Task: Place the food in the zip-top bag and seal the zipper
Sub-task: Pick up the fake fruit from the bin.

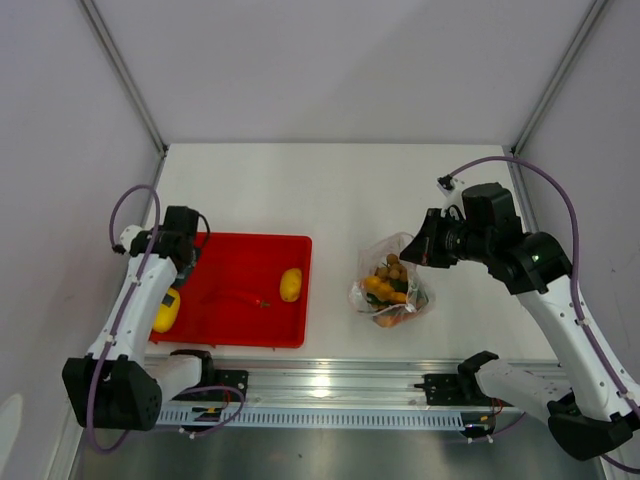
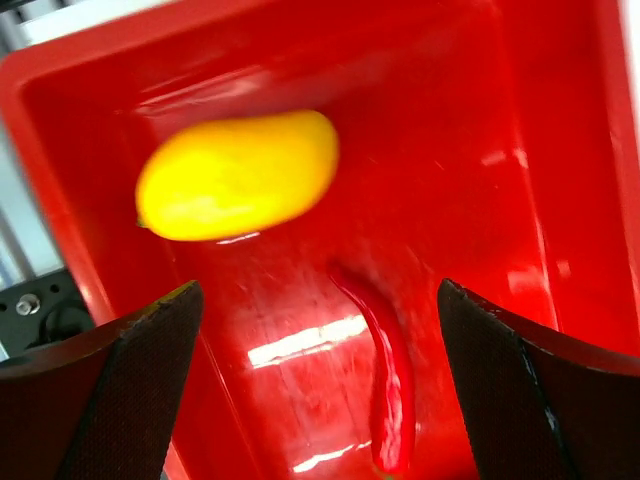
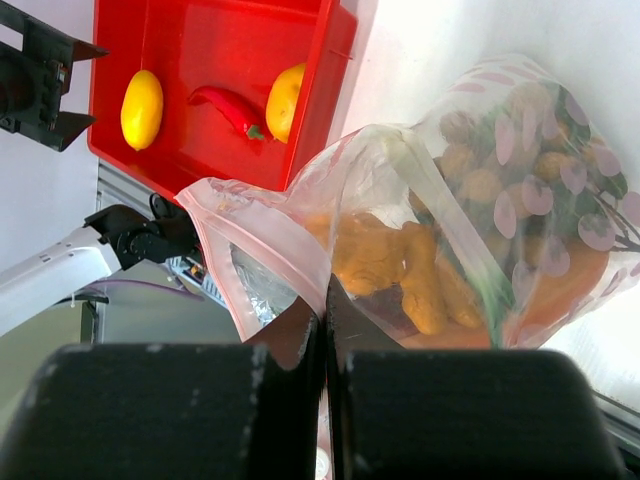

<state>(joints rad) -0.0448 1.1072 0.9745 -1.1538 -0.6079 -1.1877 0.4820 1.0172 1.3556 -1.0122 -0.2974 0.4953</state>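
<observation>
The zip-top bag (image 1: 392, 285) lies right of the tray, crinkled and packed with food: tan balls, orange pieces and green stalks. My right gripper (image 3: 325, 312) is shut on the bag's mouth edge (image 1: 418, 250), next to the pink zipper (image 3: 215, 250), which gapes open. In the red tray (image 1: 230, 255) lie a yellow lemon (image 1: 290, 285), a red chili (image 1: 250, 298) and a second yellow fruit (image 1: 166, 312) at the left rim. My left gripper (image 2: 320, 390) hangs open over the tray. The chili (image 2: 385, 390) lies between its fingers and a yellow fruit (image 2: 238, 175) beyond.
The tray's raised walls (image 2: 60, 170) are below the left gripper (image 1: 190, 252). A metal rail (image 1: 330, 395) with the arm bases runs along the near edge. Frame posts (image 1: 125, 75) stand at the back corners.
</observation>
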